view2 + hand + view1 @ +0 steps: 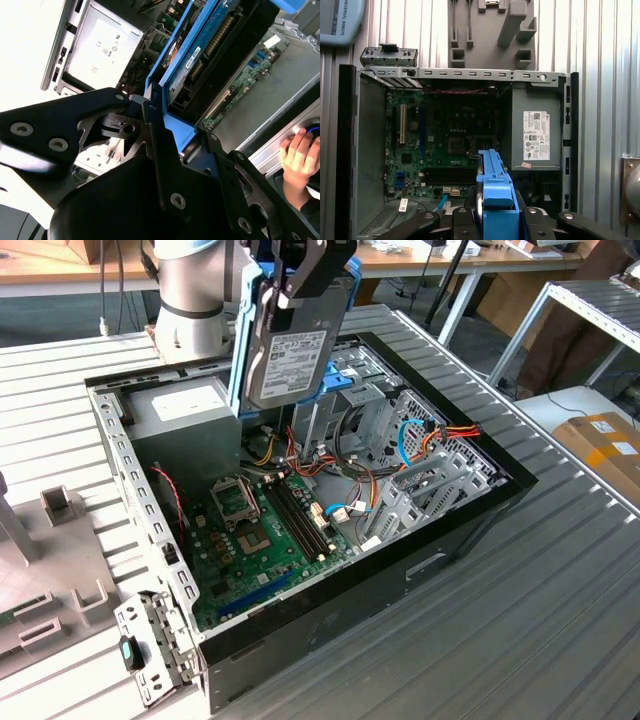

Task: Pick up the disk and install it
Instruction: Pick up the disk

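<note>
Ribbed grey table (560, 580), one open computer case (455, 540) on it.
Exterior view: hand (300, 285) clamped on one disk (295, 350), held upright above the case; loose cables (300, 455) beneath it.
Second wrist view: disk (200, 55) between black jaws; a person's fingers (295, 150) just outside the case.
First wrist view: one power supply (535, 135) and one motherboard (445, 135) inside the case, beyond the disk (495, 200).

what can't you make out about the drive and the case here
Exterior view: the grey metal hard drive in its light-blue plastic frame hides part of the metal drive cage behind it; the black pincer is cut off by the top edge.
Second wrist view: a person's hand is cut by the picture's edge; what it touches is unclear.
</note>
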You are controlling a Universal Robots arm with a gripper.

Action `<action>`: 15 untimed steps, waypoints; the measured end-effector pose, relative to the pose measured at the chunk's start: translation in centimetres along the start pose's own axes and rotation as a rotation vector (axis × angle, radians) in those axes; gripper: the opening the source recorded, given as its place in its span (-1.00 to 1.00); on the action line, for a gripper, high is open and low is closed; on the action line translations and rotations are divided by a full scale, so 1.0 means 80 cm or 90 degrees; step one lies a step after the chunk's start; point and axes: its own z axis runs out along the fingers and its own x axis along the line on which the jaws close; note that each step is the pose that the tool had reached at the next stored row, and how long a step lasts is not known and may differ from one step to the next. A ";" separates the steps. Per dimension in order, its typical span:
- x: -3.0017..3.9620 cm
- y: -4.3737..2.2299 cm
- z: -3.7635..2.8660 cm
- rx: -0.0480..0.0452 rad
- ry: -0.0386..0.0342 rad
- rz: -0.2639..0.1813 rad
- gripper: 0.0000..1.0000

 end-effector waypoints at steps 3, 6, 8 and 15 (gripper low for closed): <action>0.0010 -0.0036 0.0003 0.0000 0.0000 0.000 -0.26; 0.0018 -0.0065 0.0005 0.0000 0.0000 0.000 -0.26; 0.0027 -0.0099 0.0008 0.0000 0.0000 0.000 -0.26; 0.0047 -0.0175 0.0012 0.0000 0.0000 0.000 -0.26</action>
